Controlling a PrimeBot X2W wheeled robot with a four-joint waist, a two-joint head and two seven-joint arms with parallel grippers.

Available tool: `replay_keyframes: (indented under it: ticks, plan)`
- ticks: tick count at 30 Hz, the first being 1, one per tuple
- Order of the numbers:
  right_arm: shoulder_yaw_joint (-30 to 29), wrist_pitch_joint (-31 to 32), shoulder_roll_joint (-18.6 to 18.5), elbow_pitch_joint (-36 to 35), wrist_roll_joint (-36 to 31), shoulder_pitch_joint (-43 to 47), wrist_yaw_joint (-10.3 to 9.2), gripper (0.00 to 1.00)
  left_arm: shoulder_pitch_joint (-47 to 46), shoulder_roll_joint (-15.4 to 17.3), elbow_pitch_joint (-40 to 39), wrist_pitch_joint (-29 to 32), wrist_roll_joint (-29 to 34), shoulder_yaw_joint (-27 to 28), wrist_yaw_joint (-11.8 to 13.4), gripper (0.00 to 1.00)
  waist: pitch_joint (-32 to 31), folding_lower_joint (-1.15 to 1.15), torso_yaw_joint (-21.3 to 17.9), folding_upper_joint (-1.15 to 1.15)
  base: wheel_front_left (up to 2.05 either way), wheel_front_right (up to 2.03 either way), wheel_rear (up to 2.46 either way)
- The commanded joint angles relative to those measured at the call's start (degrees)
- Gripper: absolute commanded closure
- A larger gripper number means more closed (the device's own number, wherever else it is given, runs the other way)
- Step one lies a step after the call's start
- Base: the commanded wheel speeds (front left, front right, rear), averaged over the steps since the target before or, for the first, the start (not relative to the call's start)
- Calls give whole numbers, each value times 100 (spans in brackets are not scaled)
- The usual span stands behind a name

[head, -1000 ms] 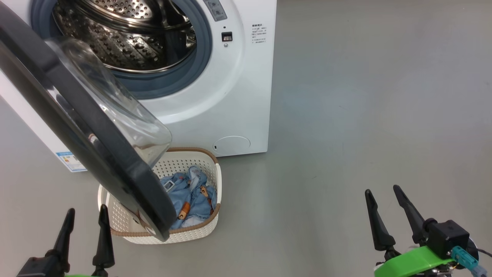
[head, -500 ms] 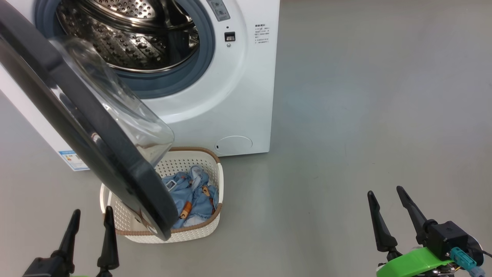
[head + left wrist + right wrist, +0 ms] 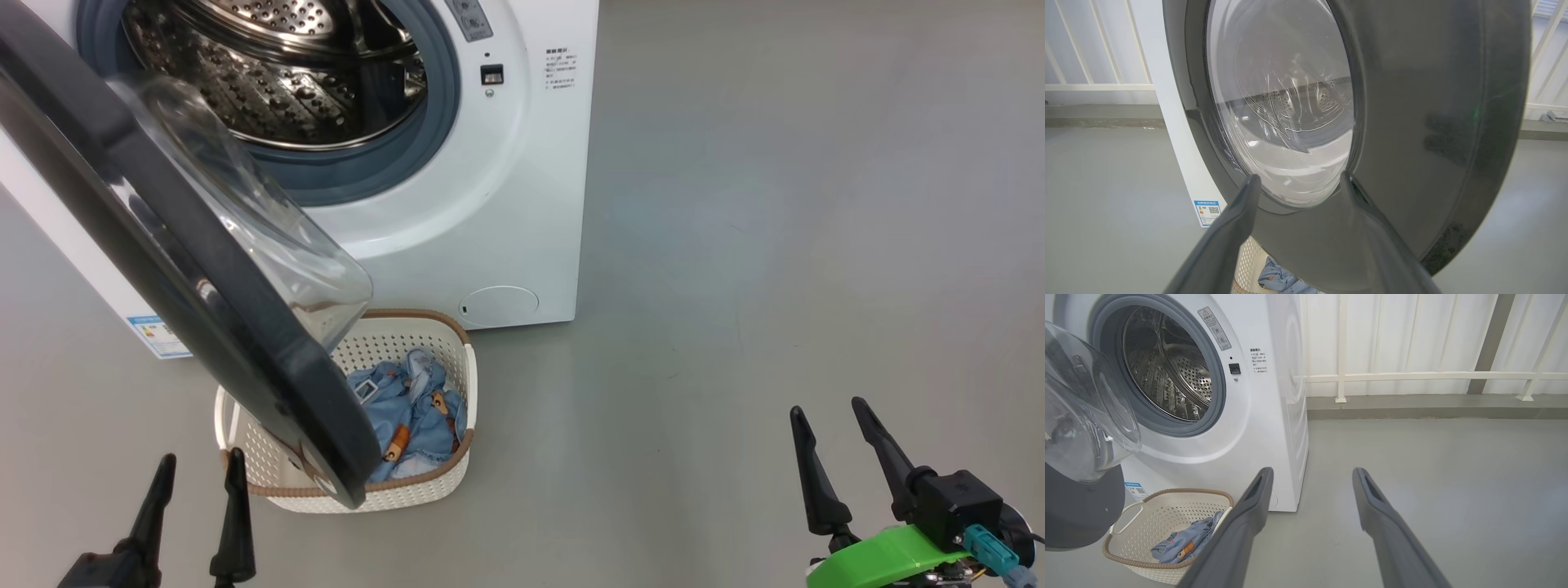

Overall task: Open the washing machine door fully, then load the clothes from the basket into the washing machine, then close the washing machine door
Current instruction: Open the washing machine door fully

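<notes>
Head view: the washing machine (image 3: 506, 204) stands at the far left. Its door (image 3: 188, 269) is swung out to the left and toward the near side, so the steel drum (image 3: 277, 98) and grey gasket (image 3: 429, 139) lie bare. The door's black rim and glass bowl cover the left part of the basket (image 3: 445, 482), which sits on the grey floor (image 3: 775, 204) just in front of the machine. The clothes (image 3: 416, 412), blue with orange-brown figures, lie in the basket's right half. A round flap (image 3: 498, 300) sits low on the machine's front, and a blue energy sticker (image 3: 159, 335) shows at its lower left corner. The small printed lines (image 3: 560, 67) beside the opening are too fine to read. The left gripper (image 3: 202, 457) is at the near left, spread and holding nothing, close to the door's lower edge but apart from it. The right gripper (image 3: 826, 407) is at the near right over bare floor, also spread and holding nothing, well apart from the basket.

Left wrist view: the door's outer face stands right ahead of the spread left gripper and blocks the way to the machine. The energy sticker carries a square code, and its writing is unreadable. A white railing (image 3: 1098, 86) runs behind.

Right wrist view: bare floor lies between the spread jaws. The basket and clothes sit to the left, below the door's bowl. A grey warning label (image 3: 1214, 328) with a triangle sign slants beside the opening, and its text cannot be read.
</notes>
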Motion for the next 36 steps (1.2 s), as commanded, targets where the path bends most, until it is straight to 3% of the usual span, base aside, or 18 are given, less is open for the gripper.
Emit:
replay_keyframes:
  ticks: [1, 32, 33, 34, 35, 36]
  plan:
    - [148, -68, -6, -105, 1, -162, 51, 0, -93, 112, -101, -53, 55, 150, -17, 0, -2, 0, 1, 0, 0, 0, 0]
    - [80, -68, -5, 32, 13, -313, 51, 0, -26, 184, 36, -53, -48, -49, -17, 0, -31, 0, 115, 0, 0, 0, 0]
    - [98, -68, -5, 44, 22, -312, 51, 0, -19, 187, 63, -53, -71, -75, -17, 26, -36, 0, 116, 0, 0, 0, 0]
    - [98, -68, -5, 44, 22, -312, 51, 0, -19, 187, 63, -53, -71, -75, -17, 26, -36, 0, 116, 0, 0, 0, 0]
    - [102, -68, -5, 50, 26, -310, 51, 0, -18, 194, 80, -53, -88, -100, -17, 100, -40, 0, 116, 0, 0, 0, 0]
    - [102, -68, -5, 55, 28, -309, 51, 0, -22, 198, 90, -53, -112, -119, -17, 100, -42, 0, 118, 0, 0, 0, 0]
